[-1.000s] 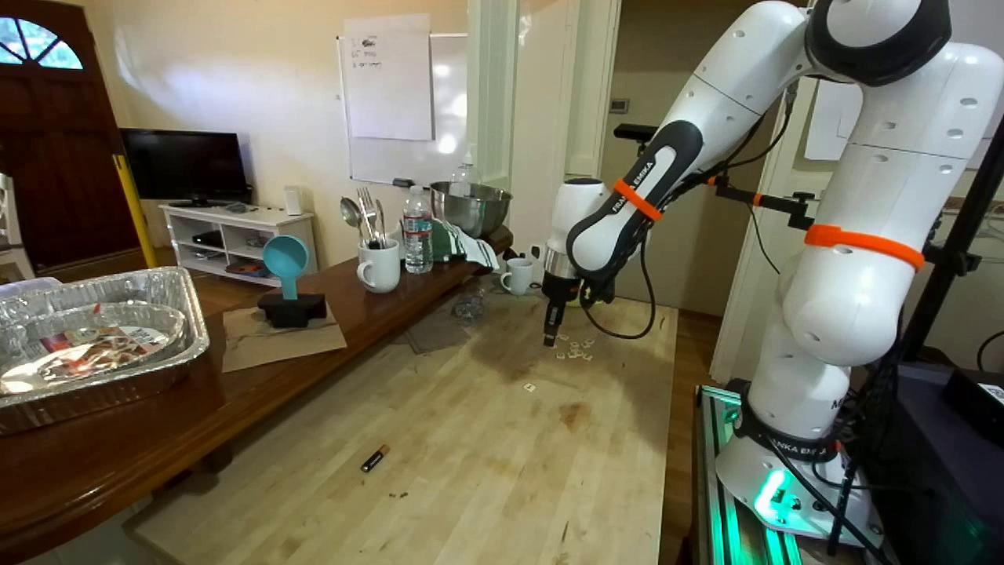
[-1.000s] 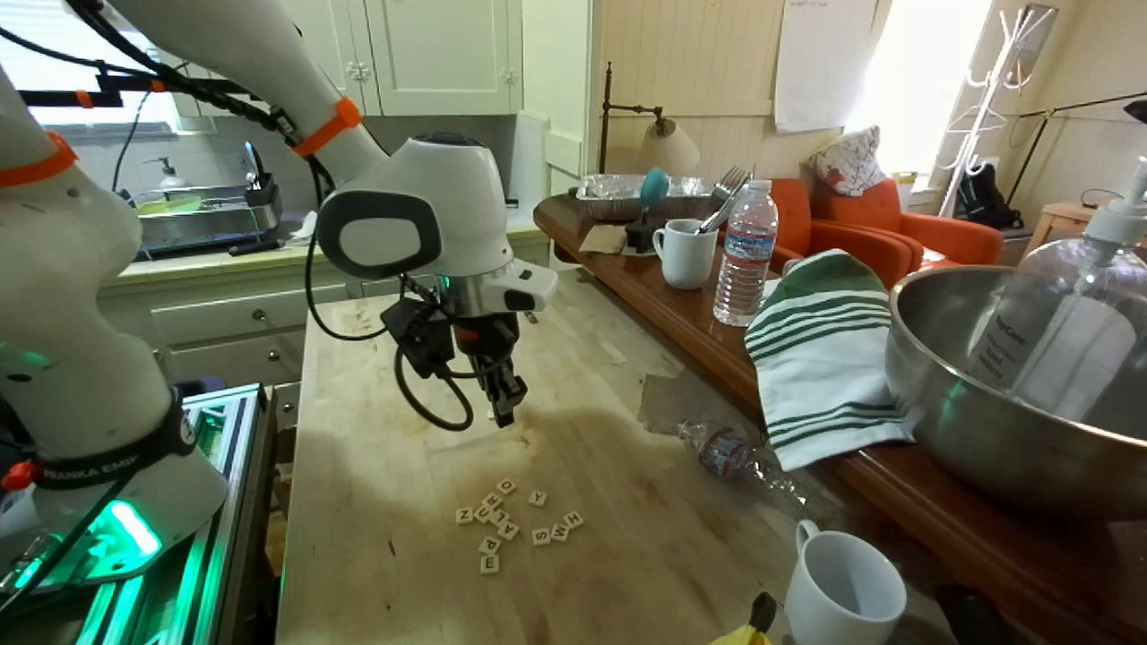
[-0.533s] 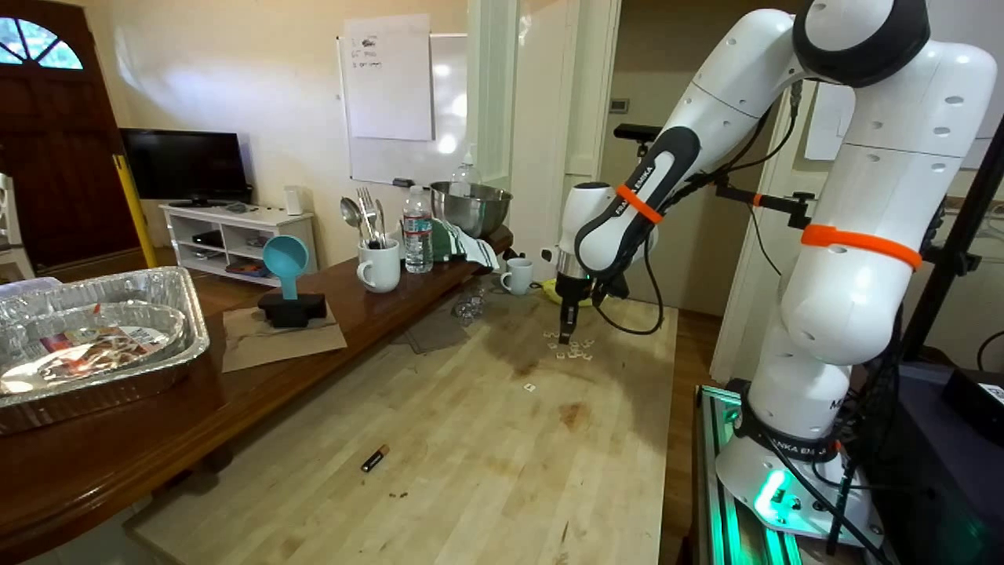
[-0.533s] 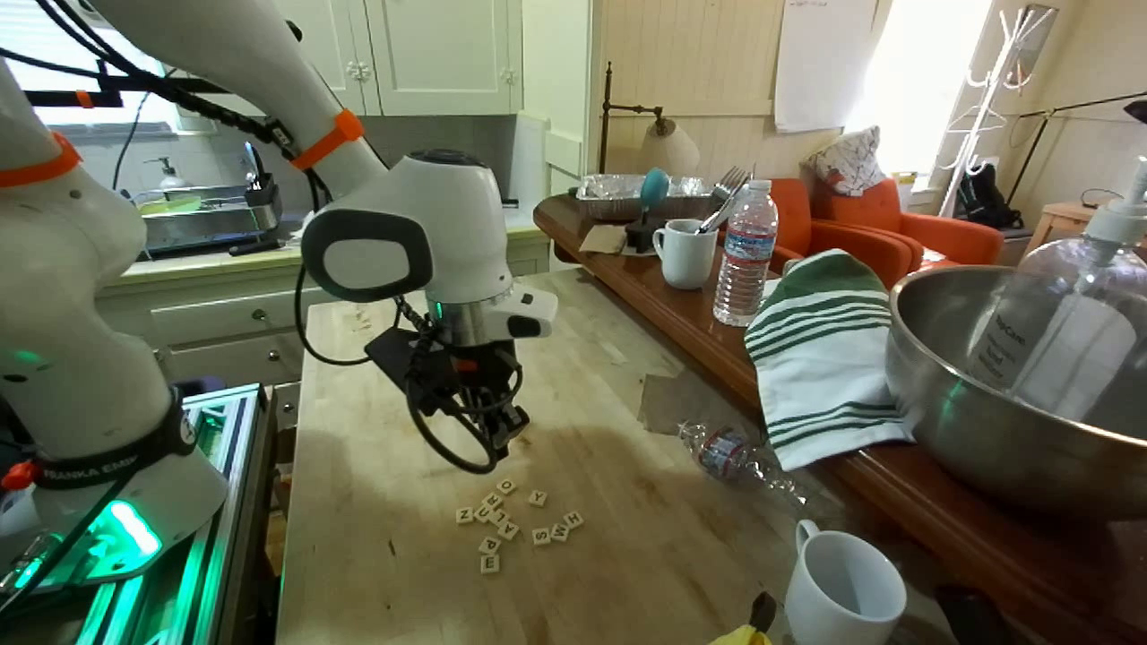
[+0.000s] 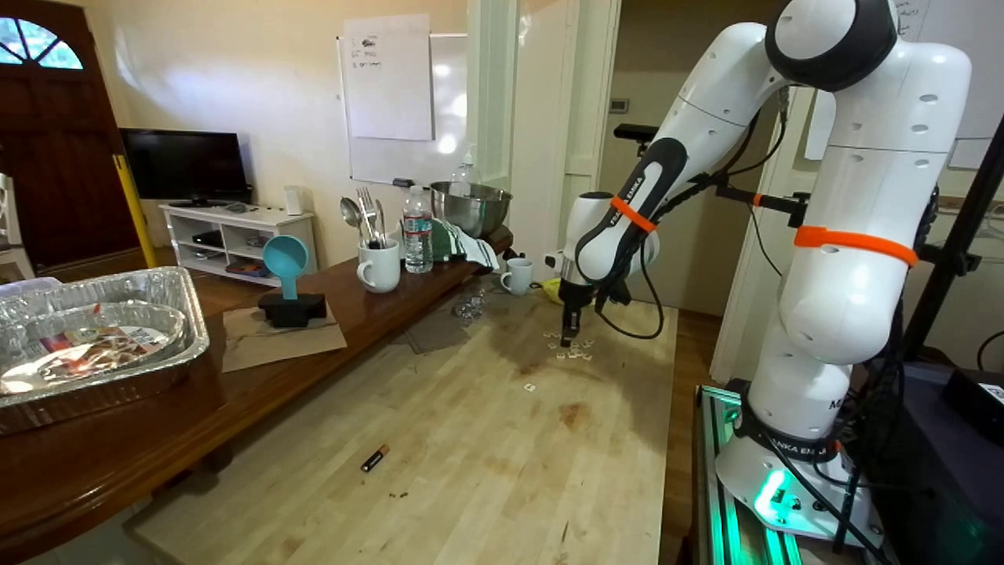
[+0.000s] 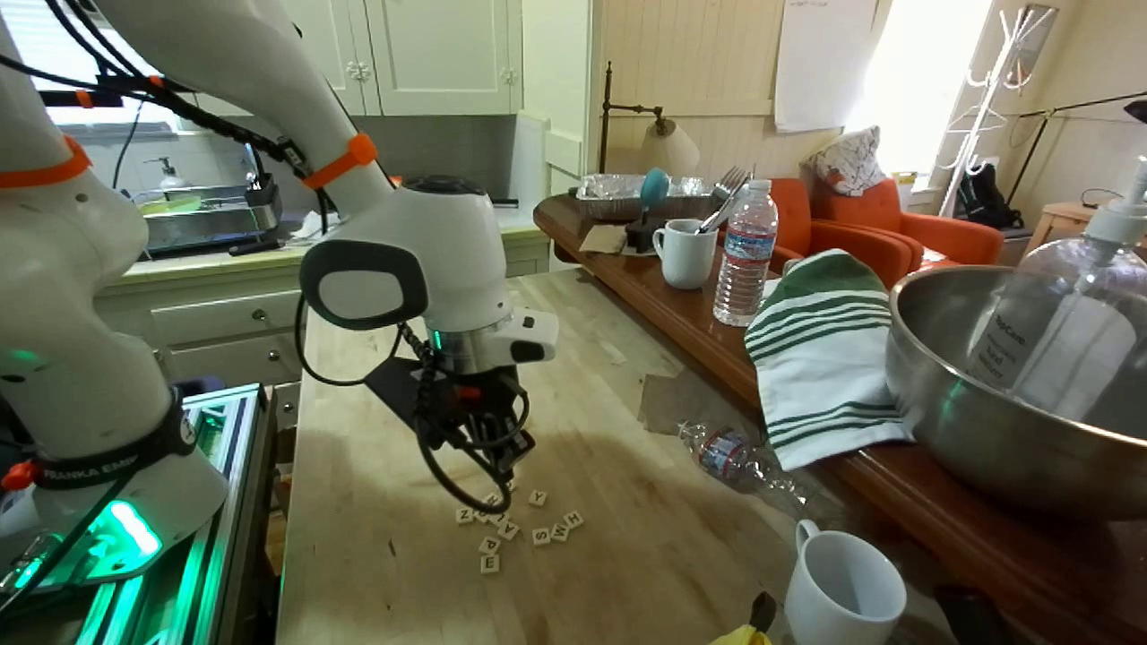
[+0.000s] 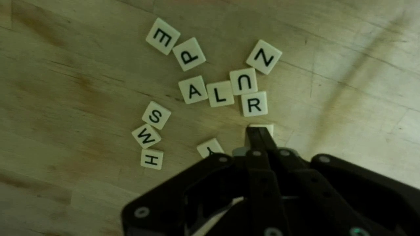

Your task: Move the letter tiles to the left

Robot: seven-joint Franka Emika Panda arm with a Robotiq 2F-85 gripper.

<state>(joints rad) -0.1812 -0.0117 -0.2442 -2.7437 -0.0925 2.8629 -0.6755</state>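
Several pale letter tiles lie loosely scattered on the light wooden tabletop; the wrist view shows E [image 7: 163,36], N [image 7: 264,57], R [image 7: 254,104] and S [image 7: 156,115] among them. My gripper [image 7: 258,131] is shut, its dark fingertips pressed together with nothing between them. Under those tips one tile [image 7: 270,128] is mostly covered, its letter hidden; whether they touch it I cannot tell. The Y tile [image 7: 210,148] sits just left of the fingers, partly covered. In an exterior view the gripper [image 5: 566,342] reaches down among the cluster, while a lone tile [image 5: 529,387] lies apart.
A battery [image 5: 375,458] lies farther along the tabletop. Near the tiles are a white mug [image 6: 842,587], a crushed plastic bottle [image 6: 730,452] and a yellow object [image 6: 744,636] with a dark end. A raised brown counter runs alongside, bearing a steel bowl [image 6: 1013,448] and a water bottle [image 6: 745,255].
Over the last second my gripper has come lower and across to the tile cluster, staying shut. The tiles show no visible shift.
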